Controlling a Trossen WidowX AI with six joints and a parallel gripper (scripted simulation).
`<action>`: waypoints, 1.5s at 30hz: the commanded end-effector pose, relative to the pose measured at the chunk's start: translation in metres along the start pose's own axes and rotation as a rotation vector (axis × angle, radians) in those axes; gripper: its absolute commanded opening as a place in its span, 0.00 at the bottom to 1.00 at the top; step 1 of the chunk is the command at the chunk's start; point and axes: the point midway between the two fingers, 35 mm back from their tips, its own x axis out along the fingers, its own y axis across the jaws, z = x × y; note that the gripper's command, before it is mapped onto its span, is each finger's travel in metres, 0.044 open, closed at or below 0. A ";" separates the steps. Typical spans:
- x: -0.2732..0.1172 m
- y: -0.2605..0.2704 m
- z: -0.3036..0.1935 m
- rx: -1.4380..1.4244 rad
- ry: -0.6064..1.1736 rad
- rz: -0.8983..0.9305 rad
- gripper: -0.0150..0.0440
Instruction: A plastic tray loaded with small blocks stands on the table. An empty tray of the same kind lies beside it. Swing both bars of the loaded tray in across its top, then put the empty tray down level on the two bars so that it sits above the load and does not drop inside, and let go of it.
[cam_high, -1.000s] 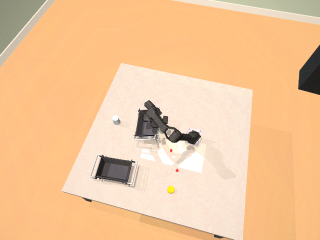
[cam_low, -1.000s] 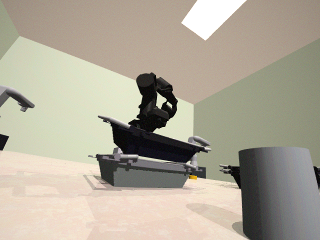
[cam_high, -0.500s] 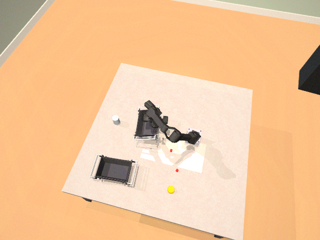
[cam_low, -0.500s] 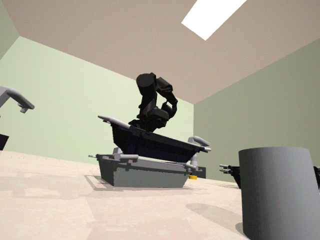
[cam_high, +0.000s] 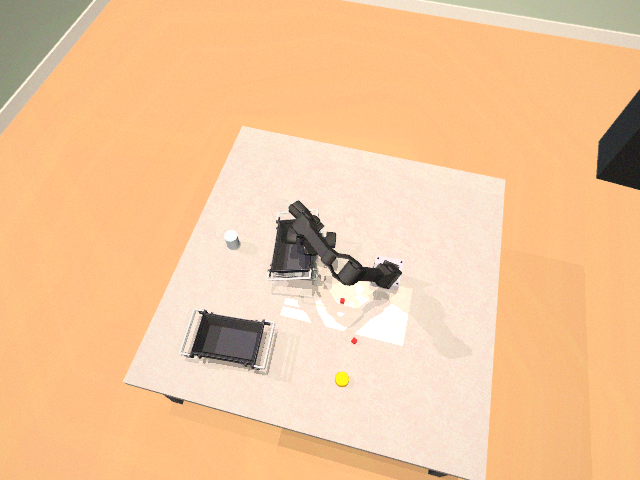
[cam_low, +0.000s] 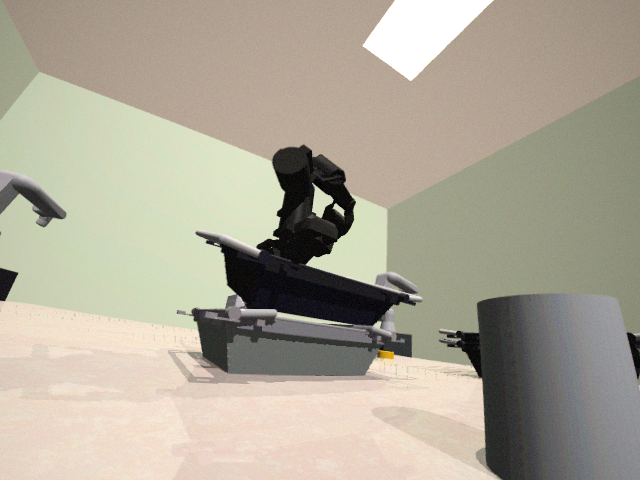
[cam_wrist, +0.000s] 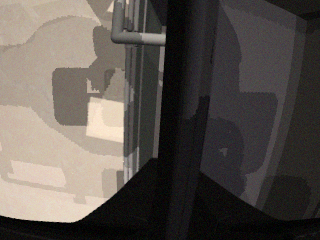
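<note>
Starting from the left in the top view, a black tray (cam_high: 230, 341) (cam_low: 471, 356) stands on the desk (cam_high: 413, 206) (cam_low: 103, 413) (cam_wrist: 30, 150), with white bars at its two ends, and I see no blocks in it. Farther up from it stands a grey cylinder (cam_high: 232, 240) (cam_low: 558, 382), upright and near the desk's edge.

To the right of the cylinder is the empty tray (cam_high: 289, 260) (cam_low: 310, 289) (cam_wrist: 260, 60), which is in the air above the loaded tray (cam_low: 299, 346) (cam_wrist: 145, 100). It is not level: in the exterior view its left end is higher and its right end is lower. If its low end touches the tray below, I cannot tell. The loaded tray stands flat on the desk, but its blocks are hidden from these views.

The jaws are almost closed, and they have hold of the empty tray by its side wall. The black arm (cam_high: 315, 240) (cam_low: 292, 206) comes down to it from above.

More to the right, one red cube (cam_high: 342, 300) lies on the desk, and a yellow disc (cam_high: 342, 379) (cam_low: 385, 354) lies nearer the front edge. Between them, slightly to the right, is a second red cube (cam_high: 354, 341). After these comes the light base plate (cam_high: 399, 261) of the arm.
</note>
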 end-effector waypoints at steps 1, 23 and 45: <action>0.001 0.001 0.000 0.000 0.000 0.002 0.25; 0.011 0.009 -0.002 0.004 0.004 0.026 0.25; 0.011 0.009 -0.002 0.004 0.004 0.026 0.25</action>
